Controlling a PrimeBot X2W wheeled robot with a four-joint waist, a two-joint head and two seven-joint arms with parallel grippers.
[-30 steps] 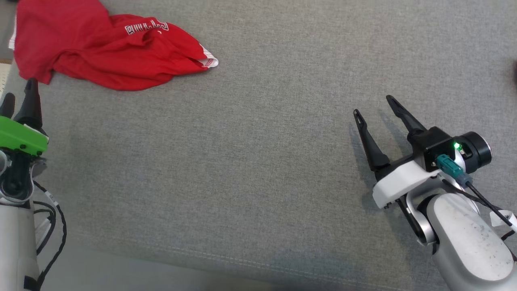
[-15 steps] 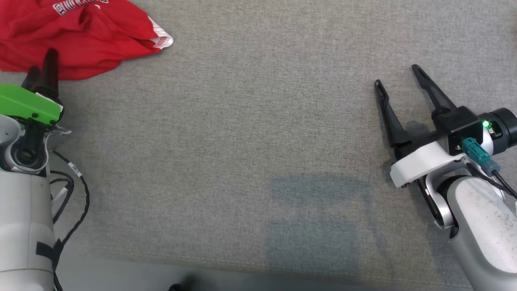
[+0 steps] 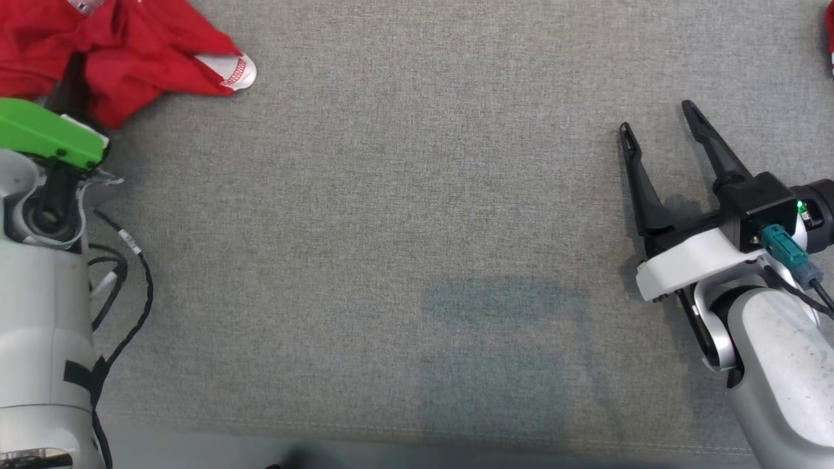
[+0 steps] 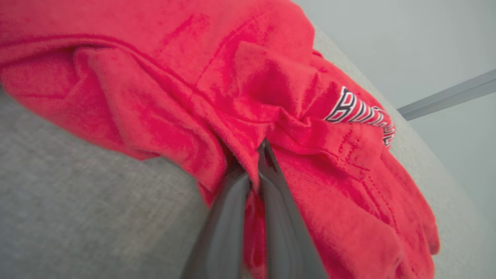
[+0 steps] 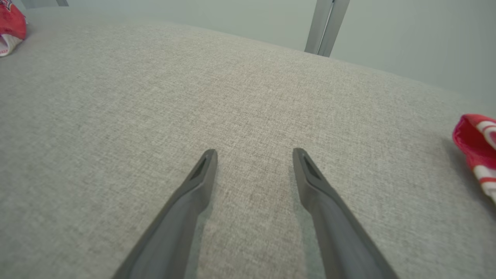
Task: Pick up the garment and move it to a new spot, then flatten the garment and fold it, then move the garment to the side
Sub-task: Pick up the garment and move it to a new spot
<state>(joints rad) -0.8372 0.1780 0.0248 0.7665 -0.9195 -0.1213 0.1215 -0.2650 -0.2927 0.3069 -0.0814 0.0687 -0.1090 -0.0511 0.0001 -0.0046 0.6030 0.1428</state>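
While bunched in folds, red garment [image 4: 155,97] shows white lettering [image 4: 360,116] | left end effector [image 4: 254,166] pinching it | right end effector [image 3: 657,116] spread

2 red garments [image 3: 130,39] [image 5: 474,139], 2 pincers [image 4: 259,155] [image 3: 657,117]

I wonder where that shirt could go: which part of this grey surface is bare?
The broad middle of the grey surface, between the red garment and the open right hand, is bare. Crowded: the far left corner, where the left hand pinches the garment, and the far right edge, with another red cloth.
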